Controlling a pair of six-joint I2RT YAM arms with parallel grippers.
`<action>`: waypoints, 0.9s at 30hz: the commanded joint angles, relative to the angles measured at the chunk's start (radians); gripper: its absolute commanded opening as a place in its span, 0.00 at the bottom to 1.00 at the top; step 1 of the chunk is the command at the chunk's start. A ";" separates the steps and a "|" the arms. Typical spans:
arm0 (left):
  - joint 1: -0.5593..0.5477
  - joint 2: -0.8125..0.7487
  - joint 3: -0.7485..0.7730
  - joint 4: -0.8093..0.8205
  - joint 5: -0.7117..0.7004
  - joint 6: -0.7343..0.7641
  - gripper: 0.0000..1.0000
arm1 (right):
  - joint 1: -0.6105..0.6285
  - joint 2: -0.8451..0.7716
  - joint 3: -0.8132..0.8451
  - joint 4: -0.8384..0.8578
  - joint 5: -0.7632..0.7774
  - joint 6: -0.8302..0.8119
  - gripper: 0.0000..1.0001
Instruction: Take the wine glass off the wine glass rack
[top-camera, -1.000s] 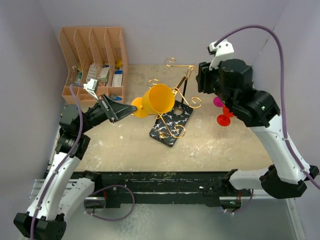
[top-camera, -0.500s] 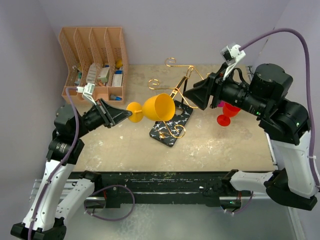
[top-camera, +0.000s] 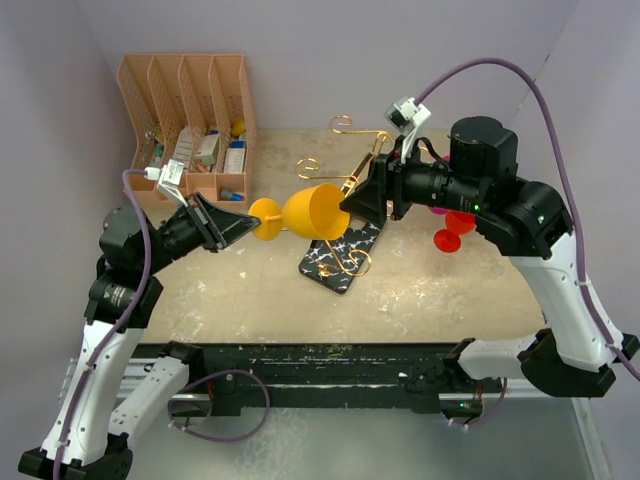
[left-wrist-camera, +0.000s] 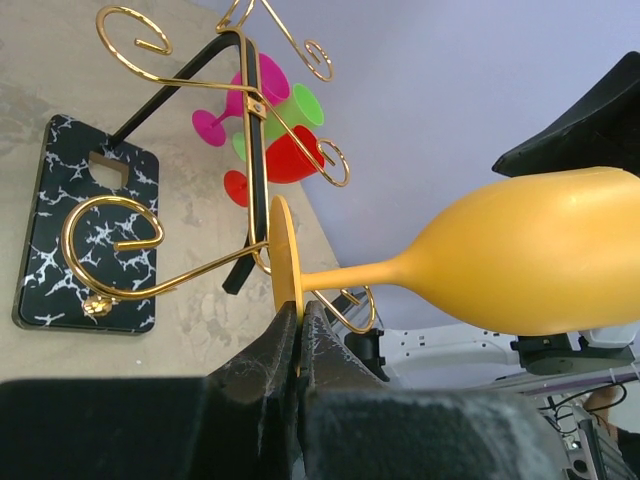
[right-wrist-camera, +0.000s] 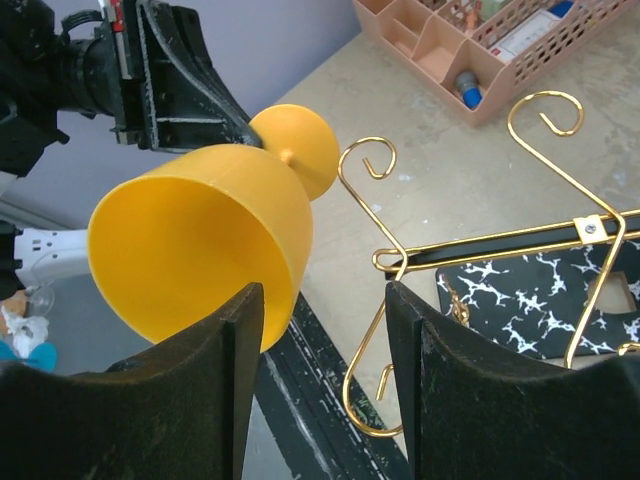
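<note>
My left hand (top-camera: 232, 228) is clamped on the foot of the yellow wine glass (top-camera: 310, 212), held level above the counter (top-camera: 450, 290) beside the wine glass rack (top-camera: 340, 250). Its stem runs left to right, bowl mouth facing my right hand (top-camera: 360, 200), whose fingers stand apart.

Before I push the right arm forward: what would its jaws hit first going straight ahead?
Probably the yellow glass, its bowl just ahead of the right gripper. A gold hook of the rack is close beside; depth is unclear.
</note>
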 joint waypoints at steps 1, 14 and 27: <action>0.001 0.008 0.050 0.028 0.002 0.025 0.00 | 0.004 -0.004 -0.010 0.042 -0.069 -0.010 0.54; 0.001 0.036 0.071 0.040 0.020 0.032 0.00 | 0.095 0.064 -0.003 0.060 0.002 -0.004 0.37; 0.001 0.027 0.090 -0.004 -0.025 0.080 0.57 | 0.100 -0.100 0.008 0.108 0.468 0.041 0.00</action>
